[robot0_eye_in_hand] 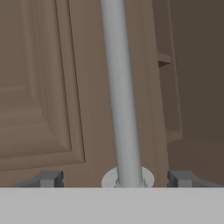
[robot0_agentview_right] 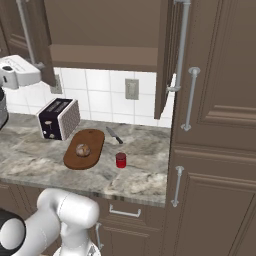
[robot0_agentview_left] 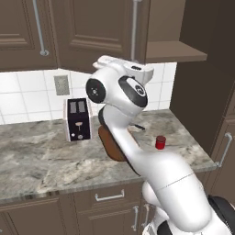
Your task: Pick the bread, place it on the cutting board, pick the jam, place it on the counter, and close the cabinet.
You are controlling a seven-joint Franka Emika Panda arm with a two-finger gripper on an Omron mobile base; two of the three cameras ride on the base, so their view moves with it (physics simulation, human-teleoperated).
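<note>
The bread [robot0_agentview_right: 83,149] is lying on the cutting board [robot0_agentview_right: 92,139], and the jam [robot0_agentview_right: 120,160] is standing upright on the tabletop [robot0_agentview_right: 145,180], just beside the board's right end. Judging from this layout, the first 4 steps are complete and only the closing of the cabinet is left.

The cabinet door [robot0_agentview_right: 164,60] is standing open, edge-on in the right base view, with the bare shelf [robot0_agentview_left: 170,51] showing behind it. In the hand view the pincer [robot0_eye_in_hand: 117,178] is facing the door's silver bar handle [robot0_eye_in_hand: 119,87]. Its 2 fingertips [robot0_eye_in_hand: 48,178] are spread wide, 1 on each side of the handle's lower mount, and are pinching nothing. No contact with the bar is visible.

Other things nearby:
- A toaster [robot0_agentview_right: 58,118] is standing at the back of the tabletop, left of the board.
- A knife [robot0_agentview_right: 114,135] is lying behind the jam, near the wall.
- A wall outlet [robot0_agentview_right: 131,89] is sitting on the white tiles.

Nothing on the tabletop is reaching up into the door's swing path, so the path appears free. The tall cupboard [robot0_agentview_right: 220,125] to the right is standing close to the open door, and the arm is likely to need clearance there.
</note>
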